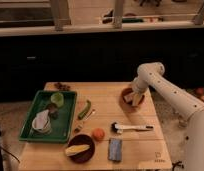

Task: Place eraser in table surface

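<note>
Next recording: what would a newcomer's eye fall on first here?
The white arm reaches in from the right, its claw down at the brown bowl on the far right of the pale wooden table. On the left, a green tray takes up that side; near the front lie a white-handled brush and a blue-grey sponge.

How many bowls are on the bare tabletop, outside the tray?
2. The right bowl sits at the far right edge, the gripper over it; the front bowl is near the front edge, holding something yellow. The green tray may hide another.
</note>
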Tool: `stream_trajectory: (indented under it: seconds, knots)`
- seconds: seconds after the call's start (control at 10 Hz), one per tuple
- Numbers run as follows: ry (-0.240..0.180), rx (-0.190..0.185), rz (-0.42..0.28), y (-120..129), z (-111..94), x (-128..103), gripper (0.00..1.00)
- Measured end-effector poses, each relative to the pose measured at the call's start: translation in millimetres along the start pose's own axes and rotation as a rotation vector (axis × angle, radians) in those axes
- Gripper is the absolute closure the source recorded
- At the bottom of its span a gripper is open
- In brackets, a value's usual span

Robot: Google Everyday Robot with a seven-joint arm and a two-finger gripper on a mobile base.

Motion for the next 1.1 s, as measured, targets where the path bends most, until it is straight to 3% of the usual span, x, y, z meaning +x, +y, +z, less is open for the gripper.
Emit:
stream_trajectory:
  seconds: [0.6, 1.1]
  knots:
    - [-0.014, 0.012, -0.052, -5.7, -0.1, 7.5, 0.2]
    - [-0.037, 0.008, -0.132, -11.0, 11.6, 7.2, 0.2]
